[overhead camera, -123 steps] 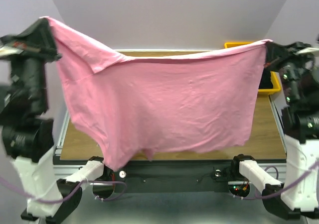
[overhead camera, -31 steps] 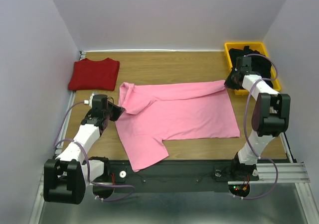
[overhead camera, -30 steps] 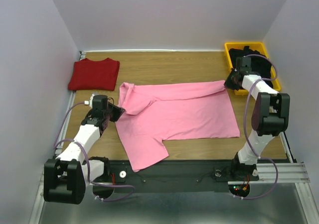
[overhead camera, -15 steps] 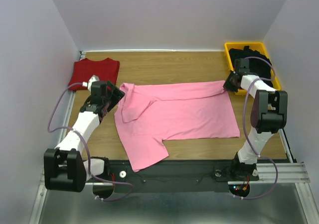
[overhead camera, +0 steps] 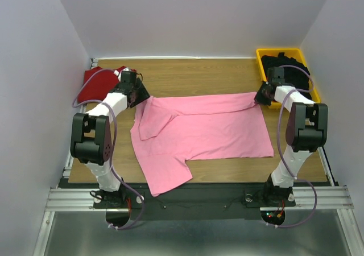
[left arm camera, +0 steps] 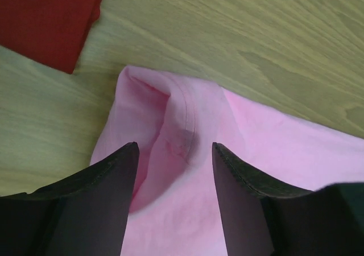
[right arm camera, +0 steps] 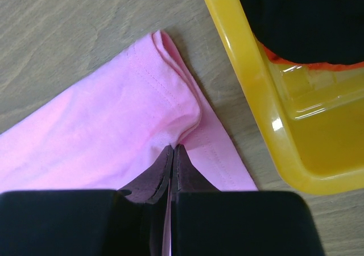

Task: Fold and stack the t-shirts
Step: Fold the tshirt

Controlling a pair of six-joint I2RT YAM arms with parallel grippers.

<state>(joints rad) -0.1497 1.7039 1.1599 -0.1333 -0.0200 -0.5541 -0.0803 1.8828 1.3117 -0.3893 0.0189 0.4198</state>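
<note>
wood table (overhead camera: 199, 74), pale walls (overhead camera: 193, 17) | L gripper (left arm camera: 174, 148) open over pink shirt (overhead camera: 210, 128) | R gripper (right arm camera: 172, 149) pinching it

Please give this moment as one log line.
left pincer open above pink t-shirt; right pincer shut on its corner; red t-shirt far left

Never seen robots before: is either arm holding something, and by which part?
Right jaws pinch the pink t-shirt by its far right corner; left jaws are open, empty.

The left arm (overhead camera: 111, 102) is covering part of the red shirt (overhead camera: 96, 84) at the table's (overhead camera: 199, 74) far-left corner. The right arm (overhead camera: 291, 95) is hiding part of the bin (overhead camera: 278, 50) and black shirt (overhead camera: 290, 58). The pink shirt's (right arm camera: 102, 119) corner is lying hidden between the right gripper's (right arm camera: 172, 149) tips
</note>
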